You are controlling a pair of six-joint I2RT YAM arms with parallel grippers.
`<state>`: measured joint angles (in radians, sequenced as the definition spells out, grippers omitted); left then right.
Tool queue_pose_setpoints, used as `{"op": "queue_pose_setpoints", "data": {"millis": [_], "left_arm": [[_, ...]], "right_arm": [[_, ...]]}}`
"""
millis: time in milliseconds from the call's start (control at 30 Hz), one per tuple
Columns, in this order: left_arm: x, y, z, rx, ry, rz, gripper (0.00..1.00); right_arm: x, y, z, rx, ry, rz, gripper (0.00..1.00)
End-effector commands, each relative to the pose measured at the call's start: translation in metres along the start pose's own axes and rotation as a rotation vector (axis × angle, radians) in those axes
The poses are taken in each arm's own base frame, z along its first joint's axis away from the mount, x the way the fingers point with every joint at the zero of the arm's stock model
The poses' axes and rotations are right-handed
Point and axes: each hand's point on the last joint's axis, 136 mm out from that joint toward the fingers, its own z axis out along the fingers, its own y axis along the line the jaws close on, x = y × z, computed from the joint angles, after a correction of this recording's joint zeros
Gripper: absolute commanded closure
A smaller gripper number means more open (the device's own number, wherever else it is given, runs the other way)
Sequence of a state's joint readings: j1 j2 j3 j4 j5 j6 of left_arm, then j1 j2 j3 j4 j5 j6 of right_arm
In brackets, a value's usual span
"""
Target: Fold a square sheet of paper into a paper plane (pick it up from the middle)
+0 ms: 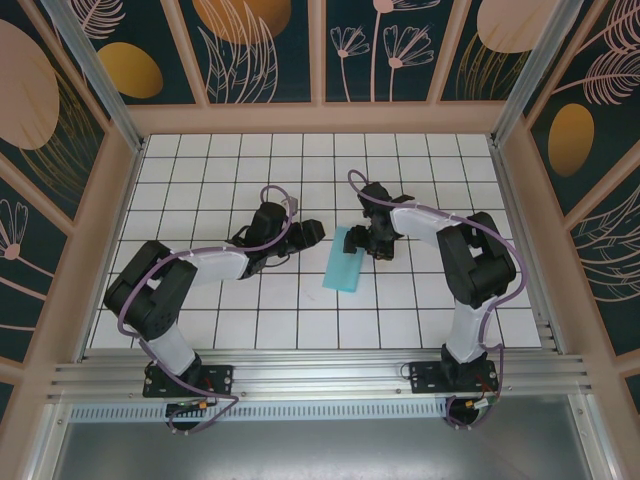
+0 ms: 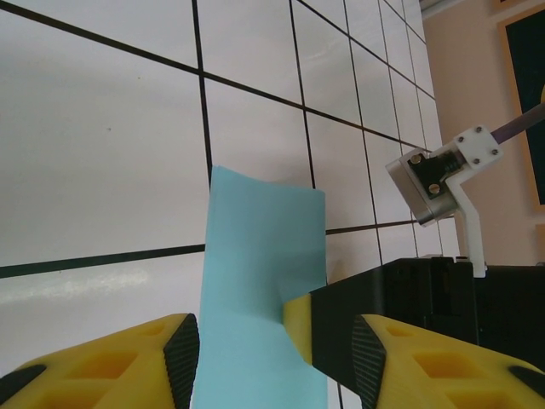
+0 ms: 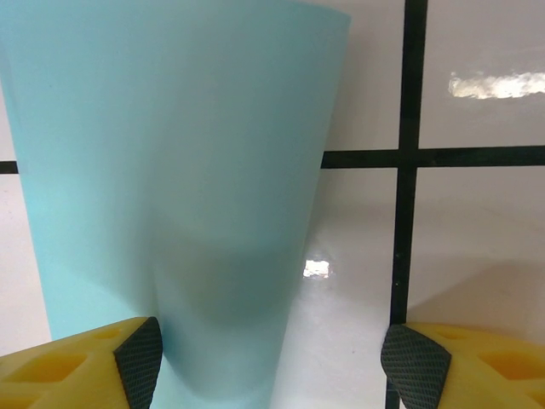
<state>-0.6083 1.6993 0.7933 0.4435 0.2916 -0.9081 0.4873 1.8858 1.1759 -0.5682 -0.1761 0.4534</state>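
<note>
1. Left gripper (image 1: 313,233), yellow fingers with black pads. From the top cam it sits just left of the paper's far end, over the white grid-tiled table (image 1: 200,170). On its own wrist cam I see the fingers (image 2: 181,358) standing apart with nothing pinched, and the end of the paper sits in the gap between them.
2. Thin light-turquoise sheet of paper (image 1: 341,262), plain on the side I can see. It's mid-table between the two grippers and shows as a narrow oblong. The long axis runs far-to-near, and the near end leans a bit left, toward the arm bases. The far end is the one by the fingers.
3. Right gripper (image 1: 362,240), same yellow and black build, at the right side of the paper's far end. Its jaws are spread wide and aren't clamping anything. On its wrist cam one pad (image 3: 140,358) sits over the paper, but I can't tell if it's touching. The left wrist cam shows one of its yellow fingers over the paper's right side.
</note>
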Motion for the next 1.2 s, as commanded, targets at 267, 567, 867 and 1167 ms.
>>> {"op": "queue_pose_setpoints", "data": {"millis": [267, 567, 867, 1167], "left_arm": [[0.000, -0.013, 0.003, 0.035, 0.021, -0.005, 0.54], [0.006, -0.003, 0.012, 0.018, 0.042, -0.022, 0.59], [0.015, 0.001, 0.033, 0.005, 0.085, -0.102, 0.90], [0.034, 0.016, 0.061, -0.118, 0.158, -0.119, 1.00]], "right_arm": [[0.031, -0.051, 0.053, 0.171, 0.112, 0.033, 0.24], [0.031, -0.050, 0.055, 0.161, 0.113, 0.036, 0.25], [0.036, -0.053, 0.060, 0.163, 0.125, 0.047, 0.25], [0.041, -0.057, 0.063, 0.171, 0.133, 0.050, 0.25]]}}
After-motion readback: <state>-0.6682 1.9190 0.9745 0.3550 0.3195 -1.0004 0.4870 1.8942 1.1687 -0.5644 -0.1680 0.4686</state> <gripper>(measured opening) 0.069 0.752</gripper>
